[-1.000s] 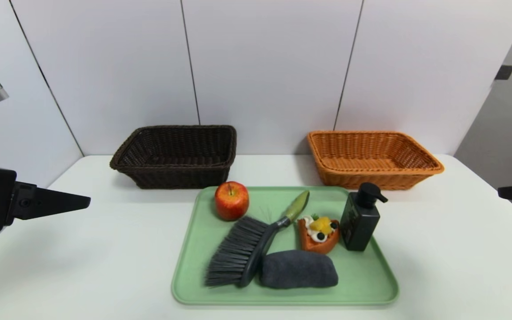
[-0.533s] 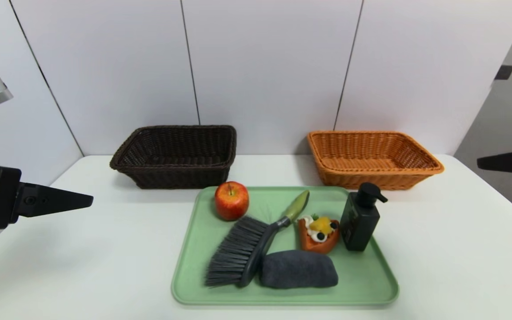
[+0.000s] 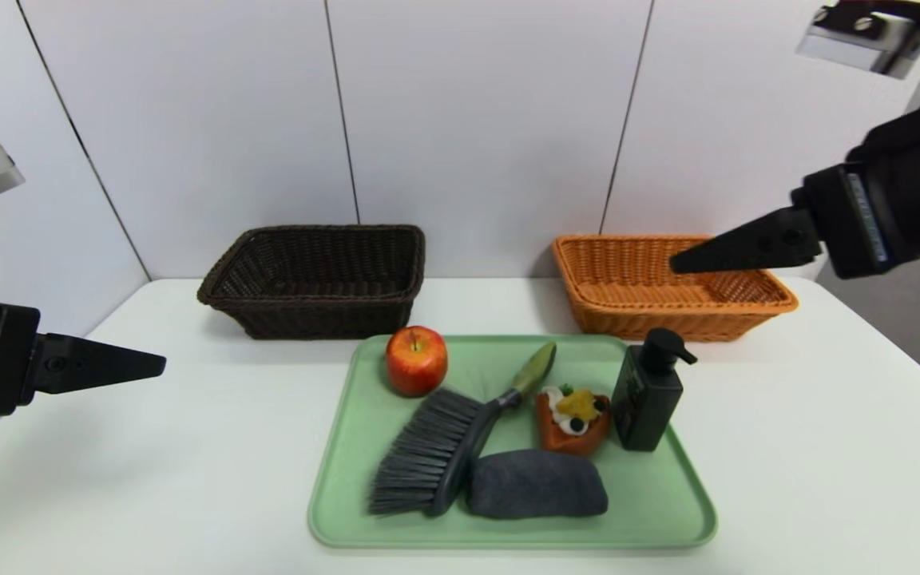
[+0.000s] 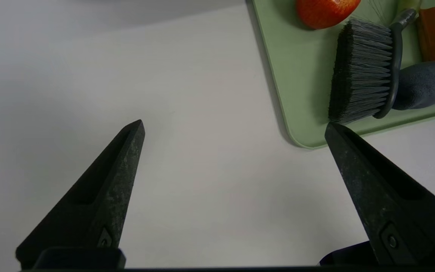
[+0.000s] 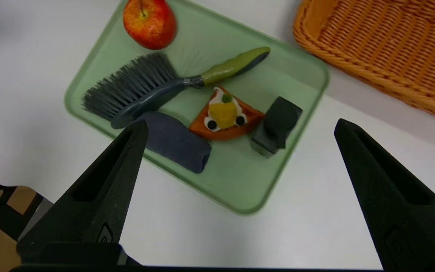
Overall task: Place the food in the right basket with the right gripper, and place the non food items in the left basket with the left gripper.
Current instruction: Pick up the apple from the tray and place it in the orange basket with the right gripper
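Observation:
On a green tray (image 3: 508, 537) lie a red-yellow apple (image 3: 416, 359), a tart slice (image 3: 573, 419), a bristle brush (image 3: 444, 447) with a green handle, a dark grey cloth roll (image 3: 536, 483) and a black pump bottle (image 3: 648, 395). The dark brown left basket (image 3: 316, 275) and the orange right basket (image 3: 668, 283) stand behind it, both empty. My left gripper (image 3: 158, 366) hovers open over bare table left of the tray. My right gripper (image 3: 676, 263) hangs open, high above the tray's right side, with the tart slice (image 5: 225, 117) and bottle (image 5: 278, 124) below it.
The white table (image 3: 188, 479) ends at a panelled wall just behind the baskets. The tray's near left corner (image 4: 304, 139) lies well below my left gripper's fingertip (image 4: 338, 139).
My right arm has swung up and inward from the right edge, and its gripper now points in front of the orange basket. The left gripper has barely shifted. Nothing on the tray moved.

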